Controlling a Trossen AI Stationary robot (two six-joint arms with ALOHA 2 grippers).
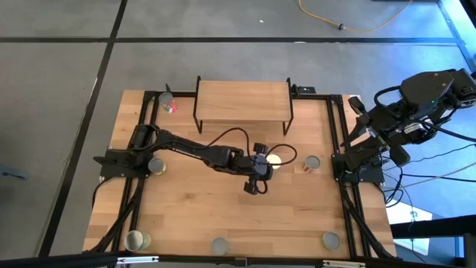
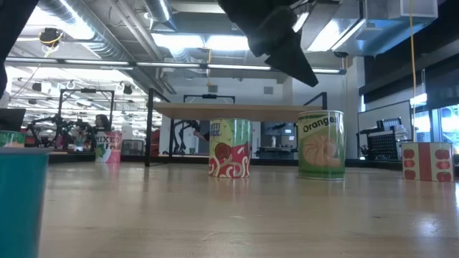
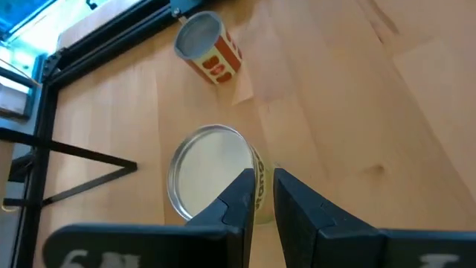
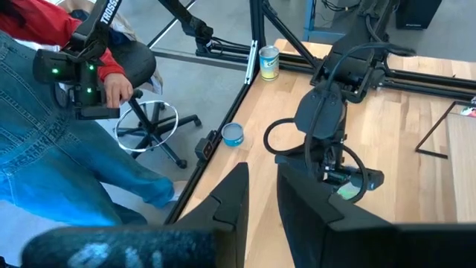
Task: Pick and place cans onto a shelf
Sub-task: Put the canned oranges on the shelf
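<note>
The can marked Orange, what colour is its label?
Green label with orange slices, clearest in the low view.
</note>
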